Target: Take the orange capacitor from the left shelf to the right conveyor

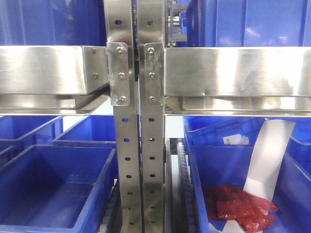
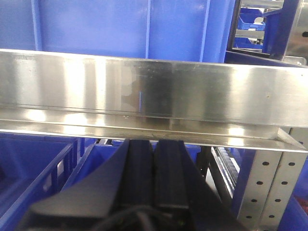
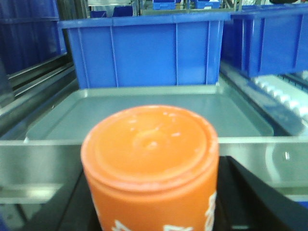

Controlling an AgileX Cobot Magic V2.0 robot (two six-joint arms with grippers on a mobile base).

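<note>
Right jaws clamped on the small orange cylindrical capacitor (image 3: pixel 151 163), upright for carrying, before the silver metal tray (image 3: pixel 144 110) — left jaws together, unneeded.

Beam of left shelf (image 2: pixel 144 91) close before left end effector (image 2: pixel 154 143), slim gap beneath, tray (image 3: pixel 144 101) open, blue bin (image 3: pixel 144 48) behind.

2 views close before left shelf (image 1: pixel 127 145)

Orange capacitor (image 3: pixel 150 163): smooth cylinder, upright, round top in close view, white print low on side.
Hold: clasped in right gripper (image 3: pixel 151 197).
Shelf (image 1: pixel 228 73): shiny steel beams, perforated posts.
</note>
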